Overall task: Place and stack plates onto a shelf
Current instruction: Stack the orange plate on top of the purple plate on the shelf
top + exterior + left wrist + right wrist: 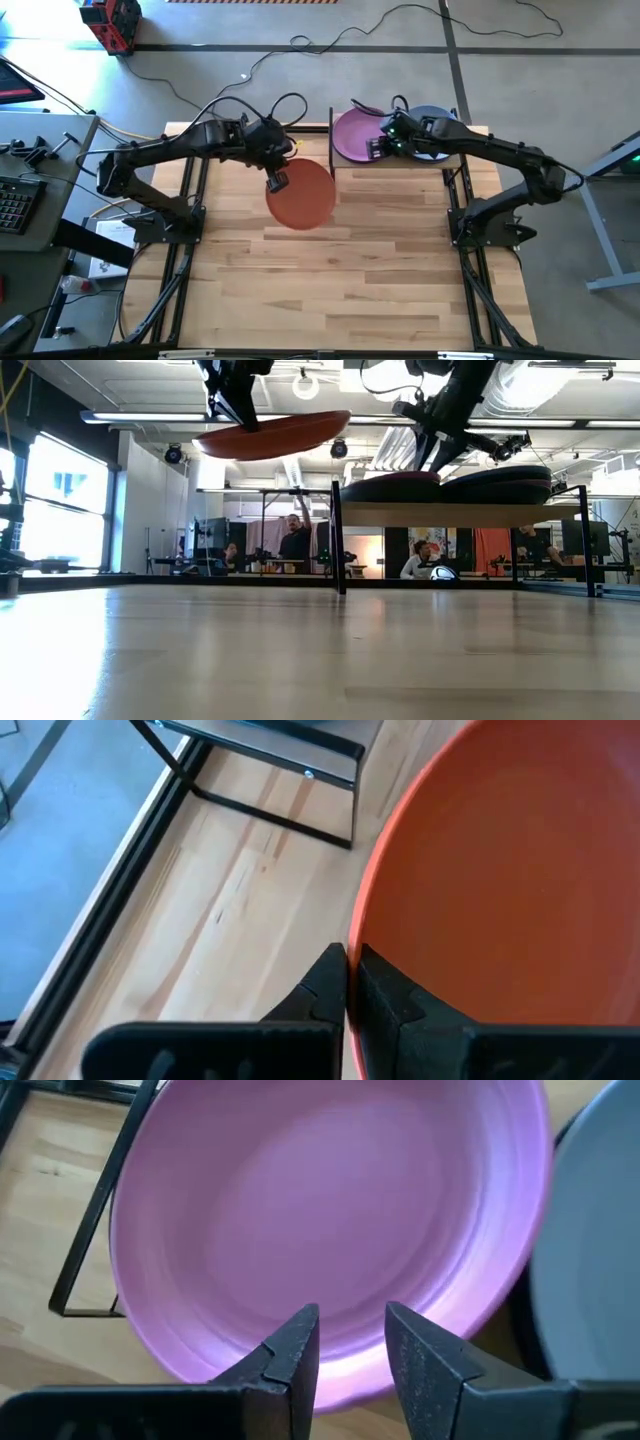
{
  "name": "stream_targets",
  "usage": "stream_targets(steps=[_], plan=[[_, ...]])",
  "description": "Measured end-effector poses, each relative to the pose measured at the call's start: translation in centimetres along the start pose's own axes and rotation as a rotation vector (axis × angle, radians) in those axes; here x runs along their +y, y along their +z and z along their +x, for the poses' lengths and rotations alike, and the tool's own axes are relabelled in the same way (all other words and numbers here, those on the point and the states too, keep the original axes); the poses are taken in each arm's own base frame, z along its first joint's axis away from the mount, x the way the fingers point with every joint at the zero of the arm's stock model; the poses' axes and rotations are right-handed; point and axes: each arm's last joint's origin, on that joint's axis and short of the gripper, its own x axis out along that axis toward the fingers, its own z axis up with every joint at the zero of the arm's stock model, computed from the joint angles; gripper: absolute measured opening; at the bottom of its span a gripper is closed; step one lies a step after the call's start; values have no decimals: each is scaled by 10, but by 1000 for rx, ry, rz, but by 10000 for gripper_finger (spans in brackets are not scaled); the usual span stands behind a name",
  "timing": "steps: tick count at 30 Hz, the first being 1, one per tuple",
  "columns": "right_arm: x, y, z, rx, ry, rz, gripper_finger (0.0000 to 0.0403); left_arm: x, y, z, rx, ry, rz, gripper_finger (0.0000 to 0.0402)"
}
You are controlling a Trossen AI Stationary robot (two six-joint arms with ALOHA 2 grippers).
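Left pincer clenched on the rim of the orange plate; in the left wrist view both fingers are pinched flat against the plate's edge, one on each face. Plate hangs clear of the desk, roughly level, slightly tilted per the low view, where it rides at about the height of the shelf board or a little above it. Bulk of the plate extends away from the pincer, toward the desk's middle.

Beyond the held plate, further along that heading: the shelf, its near black post just past the plate's far edge. The coming move turns on this: the shelf lies across the plate from the left pincer, so the plate leads and the pincer trails.

On the shelf, nearest first: purple plate, then a light blue plate beside it, rims overlapping or touching; cannot tell which.

Right pincer released, jaws parted, nothing between them, poised over the near rim of the purple plate. Judgement: left arm carries the next plate; right arm sits closer to the shelf and may crowd the approach.
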Motion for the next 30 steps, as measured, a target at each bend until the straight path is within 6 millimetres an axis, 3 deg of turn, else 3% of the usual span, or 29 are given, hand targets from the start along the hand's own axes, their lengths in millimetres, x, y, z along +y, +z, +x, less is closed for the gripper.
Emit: stream_targets(steps=[6, 20, 30], plan=[[4, -2, 14, 36, -27, 10, 110, 0, 0, 0, 0, 3, 30, 0], [5, 5, 14, -10, 11, 44, 110, 2, -11, -1, 116, 47, 61, 0], [14, 12, -17, -110, 242, 62, 110, 15, -4, 1, 50, 118, 86, 0]])
